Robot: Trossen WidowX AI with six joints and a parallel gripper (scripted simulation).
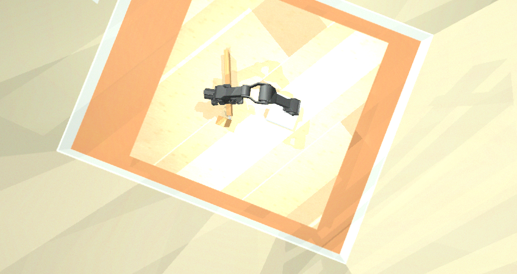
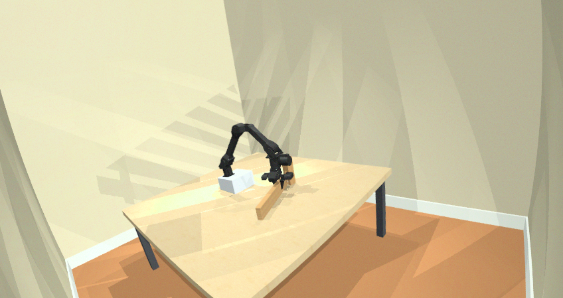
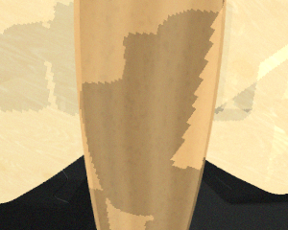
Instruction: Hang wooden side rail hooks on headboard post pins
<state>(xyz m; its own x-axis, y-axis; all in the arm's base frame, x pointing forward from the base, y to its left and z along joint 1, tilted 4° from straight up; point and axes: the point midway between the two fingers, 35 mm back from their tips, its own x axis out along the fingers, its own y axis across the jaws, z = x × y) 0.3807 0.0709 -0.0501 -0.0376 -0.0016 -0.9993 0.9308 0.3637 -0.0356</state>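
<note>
The wooden side rail (image 1: 227, 66) (image 2: 269, 202) (image 3: 144, 96) lies long and straight, its far end on the table. Its hook end is close beside the short upright wooden headboard post (image 1: 224, 121) (image 2: 291, 172). A small bit of steel hook (image 1: 228, 118) shows between rail and post in the top view. The slot and pins cannot be made out, nor whether the hooks touch them. My gripper (image 2: 282, 184) (image 3: 137, 149) points down and is shut on the rail, one dark finger on each side, nearer the hook end. The arm hides the grip from above.
The arm stands on a white base block (image 1: 281, 119) (image 2: 236, 182) to one side of the rail and arches over to it. The wooden table (image 2: 237, 245) has its edges well away from the rail. Patches of light and shadow cross the table top.
</note>
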